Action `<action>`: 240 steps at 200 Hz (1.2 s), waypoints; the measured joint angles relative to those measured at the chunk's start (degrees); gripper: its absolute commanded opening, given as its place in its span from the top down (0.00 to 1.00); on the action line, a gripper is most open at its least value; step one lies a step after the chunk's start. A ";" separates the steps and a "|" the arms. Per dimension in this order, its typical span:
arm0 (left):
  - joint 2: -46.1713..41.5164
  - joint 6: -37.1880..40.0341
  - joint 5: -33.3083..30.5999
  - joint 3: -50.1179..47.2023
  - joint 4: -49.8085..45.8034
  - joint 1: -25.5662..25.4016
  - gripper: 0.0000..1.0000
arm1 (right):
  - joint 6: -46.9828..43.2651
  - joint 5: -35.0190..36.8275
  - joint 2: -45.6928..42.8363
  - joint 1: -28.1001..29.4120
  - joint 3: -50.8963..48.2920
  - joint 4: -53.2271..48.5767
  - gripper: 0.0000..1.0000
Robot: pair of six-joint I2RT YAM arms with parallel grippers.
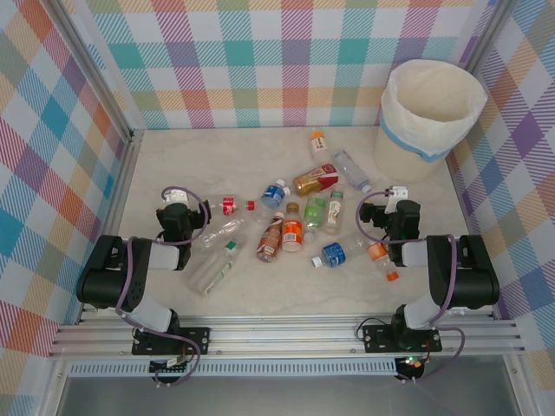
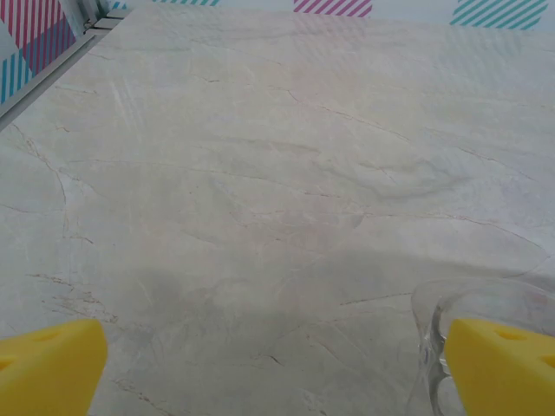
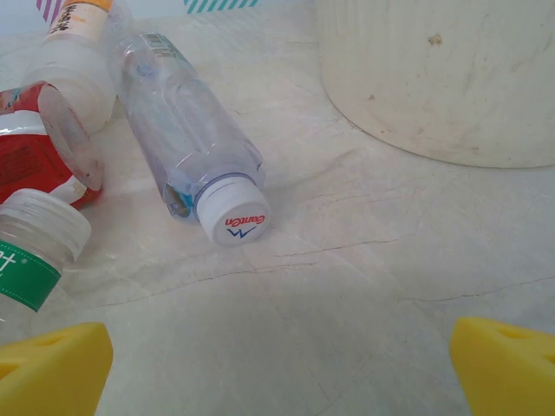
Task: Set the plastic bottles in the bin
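Observation:
Several plastic bottles (image 1: 292,230) lie scattered across the middle of the table, with red, orange, blue, green and brown labels. The white bin (image 1: 429,117) with its cream bag stands at the far right. My left gripper (image 1: 178,208) sits left of the pile, open (image 2: 277,373), with a clear bottle (image 2: 486,303) beside its right fingertip. My right gripper (image 1: 401,208) is right of the pile, open (image 3: 277,368) over bare table. Ahead of it lie a clear bottle with a white cap (image 3: 186,130), a red-labelled bottle (image 3: 35,147) and a green-labelled bottle (image 3: 30,260). The bin wall (image 3: 442,78) rises ahead on the right.
Checked walls (image 1: 260,61) enclose the marble-look tabletop (image 1: 173,165) on three sides. A metal rail (image 1: 286,334) runs along the near edge by the arm bases. Bare surface lies ahead of the left gripper.

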 measured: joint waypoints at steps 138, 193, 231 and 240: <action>0.00 0.00 0.00 0.00 0.00 0.00 0.00 | -1.03 -2.08 0.00 -0.02 0.52 -0.04 0.00; 0.00 0.00 0.00 0.00 0.02 0.00 0.00 | -1.05 -2.12 0.00 -0.02 0.52 -0.04 0.00; -1.70 0.02 -0.04 0.00 -2.67 0.00 0.00 | -1.14 -2.56 -1.16 -0.02 0.52 -1.31 0.00; -3.58 0.15 0.07 0.02 -4.72 0.00 0.00 | -1.22 -2.73 -3.02 -0.02 0.52 -3.15 0.00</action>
